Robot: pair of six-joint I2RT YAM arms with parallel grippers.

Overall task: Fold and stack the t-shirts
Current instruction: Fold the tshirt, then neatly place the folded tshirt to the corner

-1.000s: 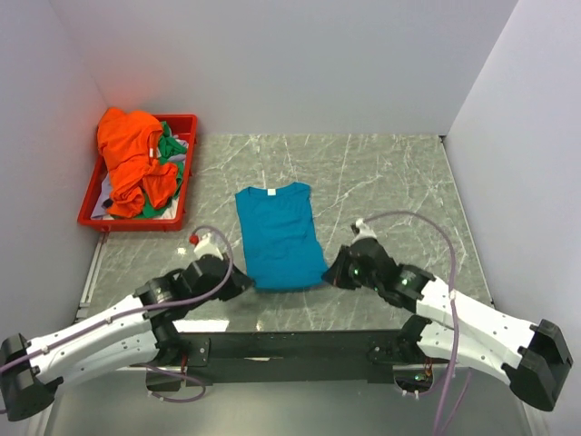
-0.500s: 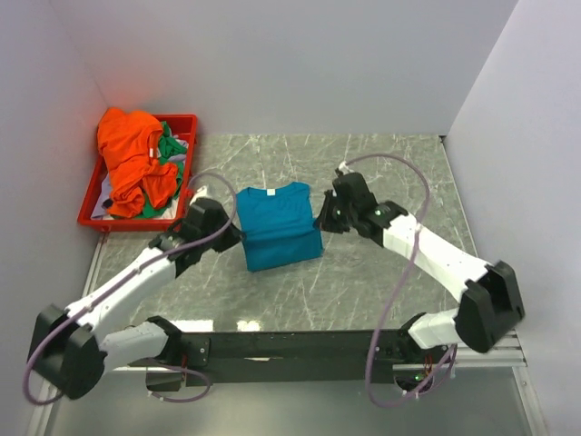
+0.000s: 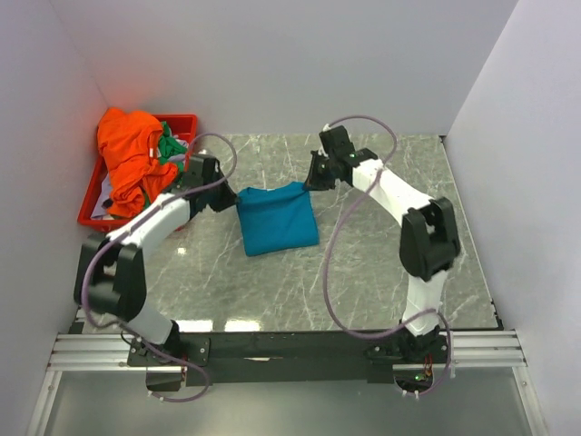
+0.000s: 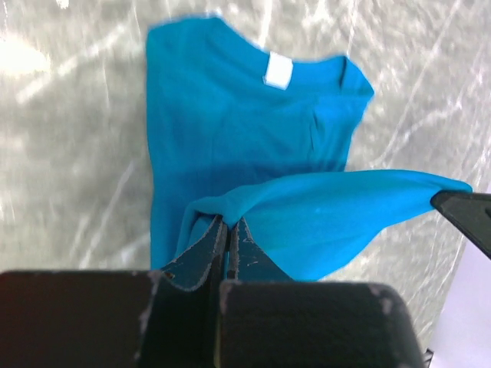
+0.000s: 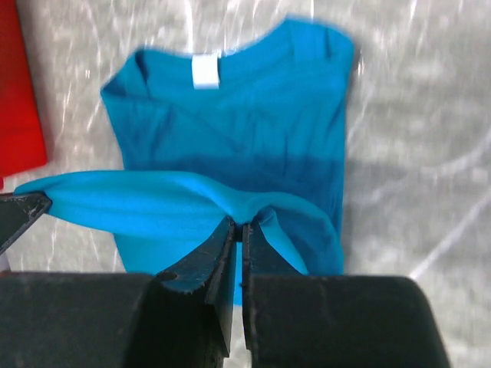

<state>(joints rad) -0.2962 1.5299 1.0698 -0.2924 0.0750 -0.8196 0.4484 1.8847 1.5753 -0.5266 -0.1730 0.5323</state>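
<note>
The teal-blue t-shirt (image 3: 277, 220) lies on the marble table, its lower half doubled up over its collar end. My left gripper (image 3: 229, 198) is shut on the shirt's left hem corner; in the left wrist view (image 4: 228, 222) the cloth (image 4: 253, 130) hangs from the pinch. My right gripper (image 3: 310, 182) is shut on the right hem corner, seen in the right wrist view (image 5: 240, 224) over the shirt (image 5: 245, 115) with its white neck label. The orange t-shirt (image 3: 132, 154) and the green t-shirt (image 3: 169, 150) lie heaped in the red tray (image 3: 93, 207).
The red tray sits at the far left by the left wall, its edge showing in the right wrist view (image 5: 19, 92). White walls close in the back and both sides. Purple cables loop above both arms.
Both grippers have carried the teal shirt's bottom hem away from the arm bases up to the collar end, folding the shirt in half. Both arms are now stretched far out.
</note>
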